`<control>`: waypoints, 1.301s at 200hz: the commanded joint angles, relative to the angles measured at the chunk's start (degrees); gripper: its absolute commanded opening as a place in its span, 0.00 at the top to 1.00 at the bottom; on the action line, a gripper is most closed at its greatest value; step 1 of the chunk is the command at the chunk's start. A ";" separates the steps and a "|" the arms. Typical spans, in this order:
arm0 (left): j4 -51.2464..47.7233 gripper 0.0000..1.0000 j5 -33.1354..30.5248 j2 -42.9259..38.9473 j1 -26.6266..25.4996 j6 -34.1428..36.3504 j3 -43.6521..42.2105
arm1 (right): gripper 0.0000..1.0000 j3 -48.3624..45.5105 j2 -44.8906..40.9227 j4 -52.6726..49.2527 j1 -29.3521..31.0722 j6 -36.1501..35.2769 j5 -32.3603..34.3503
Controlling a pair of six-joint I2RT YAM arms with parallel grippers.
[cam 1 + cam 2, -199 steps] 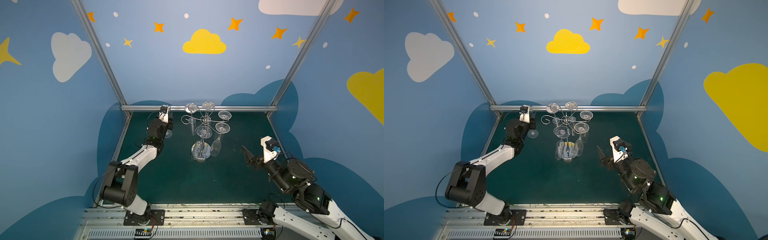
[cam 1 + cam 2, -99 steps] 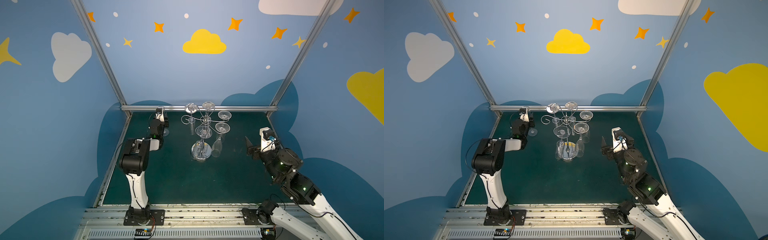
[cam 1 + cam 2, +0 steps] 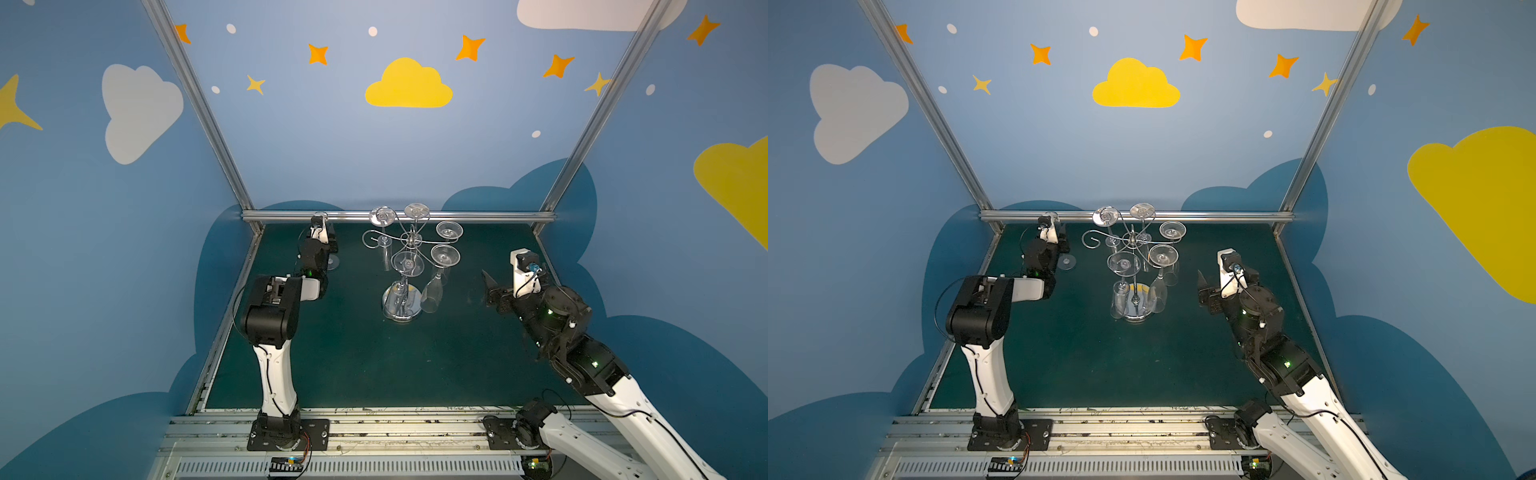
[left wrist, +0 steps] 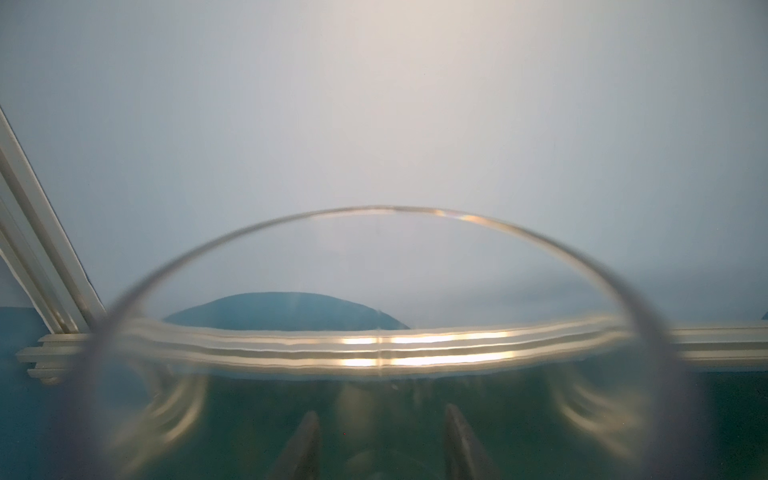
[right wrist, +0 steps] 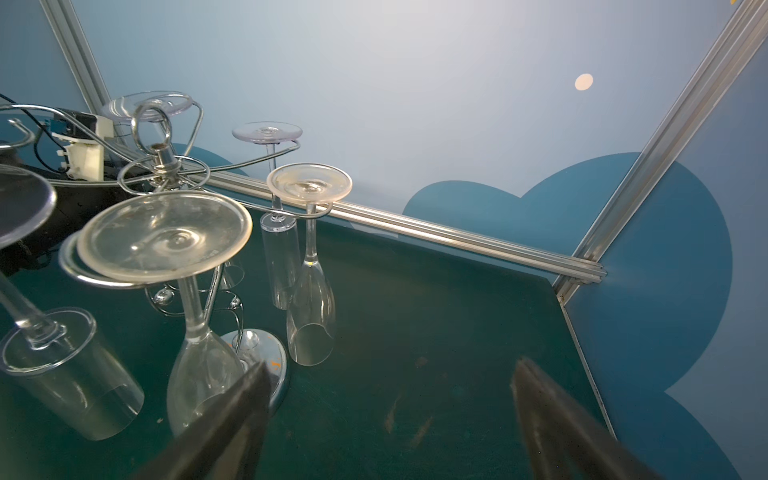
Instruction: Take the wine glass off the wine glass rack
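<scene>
The chrome wine glass rack [image 3: 411, 239] [image 3: 1133, 240] stands mid-table on its round base [image 5: 270, 353], with several clear glasses hanging upside down from its curled arms. One arm on its left side is bare. A wine glass [image 3: 319, 217] [image 3: 1067, 262] stands upright near the back left corner, and its rim [image 4: 382, 208] fills the left wrist view. My left gripper [image 3: 328, 247] [image 4: 382, 436] is shut on its lower part, fingers seen through the glass. My right gripper [image 3: 488, 291] [image 5: 390, 365] is open and empty, to the right of the rack.
A metal rail [image 3: 478, 216] runs along the back edge of the green mat [image 3: 374, 365], with blue walls close on both sides. The hanging flute [image 5: 309, 316] nearest my right gripper almost reaches the mat.
The left arm's elbow has lifted and folded while its gripper stayed at the back left with the glass. The right gripper has moved only slightly, still beside the rack.
</scene>
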 commanded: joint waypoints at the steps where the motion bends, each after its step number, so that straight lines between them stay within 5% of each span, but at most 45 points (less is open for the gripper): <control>1: 2.25 0.53 -0.48 1.27 0.49 -0.66 0.92 | 0.10 -0.22 -0.96 1.36 -0.46 1.31 -0.70; 44: 1.32 0.48 -0.47 1.63 0.75 -1.21 0.77 | 0.10 0.03 -0.30 0.83 -0.57 1.81 -0.96; 68: -0.29 0.19 -0.88 1.04 0.74 -1.13 1.01 | 0.10 0.11 -0.17 0.94 -0.57 1.85 -1.20; 96: -0.61 0.01 -1.52 -1.24 0.84 -1.25 -0.59 | 0.10 0.38 -0.28 1.25 -0.64 2.00 -2.05; 151: -2.14 0.01 -4.38 -9.71 0.84 0.91 -5.43 | 0.10 1.31 -1.83 2.75 -0.65 1.77 -4.82; 190: -10.39 0.01 -5.56 -21.54 0.71 -4.98 -11.82 | 0.10 3.69 -1.42 1.81 -0.65 2.22 -6.03; 260: -52.18 0.00 2.99 -48.90 0.39 -16.94 -11.89 | 0.10 11.19 1.01 -5.70 -0.70 10.80 -13.01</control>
